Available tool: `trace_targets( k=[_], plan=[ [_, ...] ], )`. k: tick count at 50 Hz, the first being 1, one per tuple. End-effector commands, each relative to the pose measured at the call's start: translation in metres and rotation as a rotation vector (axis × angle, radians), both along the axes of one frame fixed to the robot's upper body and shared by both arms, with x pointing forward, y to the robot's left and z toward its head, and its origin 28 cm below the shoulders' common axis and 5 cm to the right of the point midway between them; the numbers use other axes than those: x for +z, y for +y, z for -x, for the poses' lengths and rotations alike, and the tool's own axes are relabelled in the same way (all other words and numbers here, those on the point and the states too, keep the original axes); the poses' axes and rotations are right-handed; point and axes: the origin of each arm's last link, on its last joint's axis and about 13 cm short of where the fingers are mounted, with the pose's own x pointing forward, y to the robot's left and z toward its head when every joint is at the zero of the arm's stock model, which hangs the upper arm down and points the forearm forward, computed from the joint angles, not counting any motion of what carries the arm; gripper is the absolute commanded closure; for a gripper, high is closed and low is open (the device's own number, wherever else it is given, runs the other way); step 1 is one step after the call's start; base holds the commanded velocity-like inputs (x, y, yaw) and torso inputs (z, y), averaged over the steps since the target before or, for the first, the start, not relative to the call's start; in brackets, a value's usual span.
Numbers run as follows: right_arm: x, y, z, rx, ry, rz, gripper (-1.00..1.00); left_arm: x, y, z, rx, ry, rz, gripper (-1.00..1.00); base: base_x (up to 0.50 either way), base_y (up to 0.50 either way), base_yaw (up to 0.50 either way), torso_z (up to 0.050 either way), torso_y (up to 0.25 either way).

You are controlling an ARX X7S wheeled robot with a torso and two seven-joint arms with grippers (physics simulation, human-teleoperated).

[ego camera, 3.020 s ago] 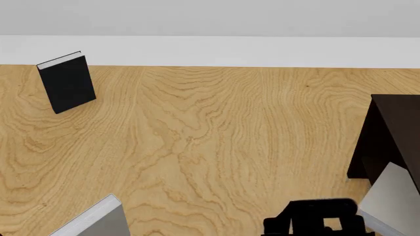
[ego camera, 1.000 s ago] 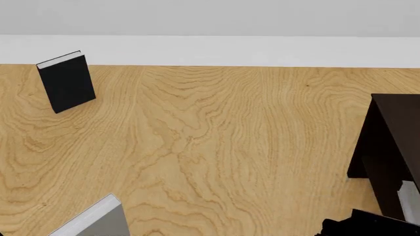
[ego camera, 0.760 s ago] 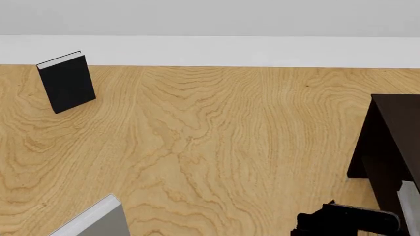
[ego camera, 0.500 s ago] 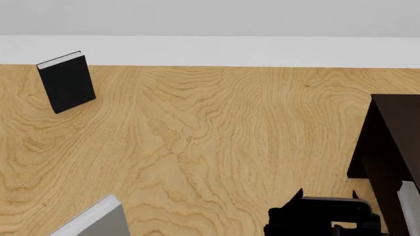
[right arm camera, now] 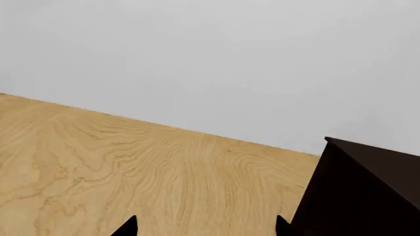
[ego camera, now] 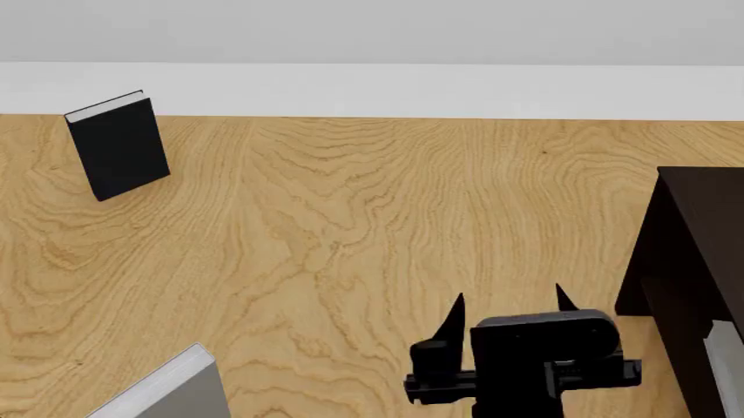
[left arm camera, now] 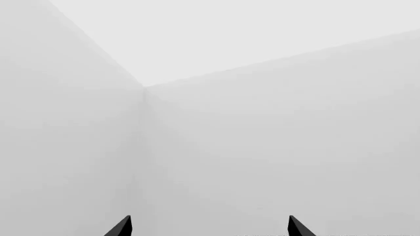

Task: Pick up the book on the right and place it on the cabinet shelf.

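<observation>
The book shows only as a thin light-grey strip inside the very dark cabinet at the right edge of the head view. Its lower end is cut off by the frame, so the shelf board under it is hidden. My right gripper is open and empty, left of the cabinet and apart from the book, above the wooden floor. In the right wrist view its fingertips are spread wide, with the cabinet to one side. My left gripper is open and empty, facing white walls.
A black book with white page edges stands on the wooden floor at the far left. Another plain grey book lies at the bottom left edge. A white wall runs along the back.
The right gripper, which held the book at the cabinet, has let it go, drawn back to the left and risen into view, open. The book stays inside the cabinet.
</observation>
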Motion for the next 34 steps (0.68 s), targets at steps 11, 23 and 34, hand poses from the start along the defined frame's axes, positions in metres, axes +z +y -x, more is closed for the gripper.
trace_targets(
  k=[11, 23, 34],
  plan=[
    [0.068, 0.015, 0.017, 0.145, -0.156, -0.028, -1.00, -0.001, -0.001, -0.001, -0.012, 0.009, 0.004, -1.00, 0.00, 0.00, 0.00, 0.000, 0.000],
    [0.096, 0.014, 0.025, 0.148, -0.230, -0.034, -1.00, -0.001, 0.000, -0.001, -0.016, 0.011, 0.007, -1.00, 0.00, 0.00, 0.00, 0.000, 0.000],
    [0.114, 0.013, 0.032, 0.147, -0.276, -0.033, -1.00, -0.001, 0.000, -0.001, -0.021, 0.013, 0.009, -1.00, 0.00, 0.00, 0.00, 0.000, 0.000]
  ],
)
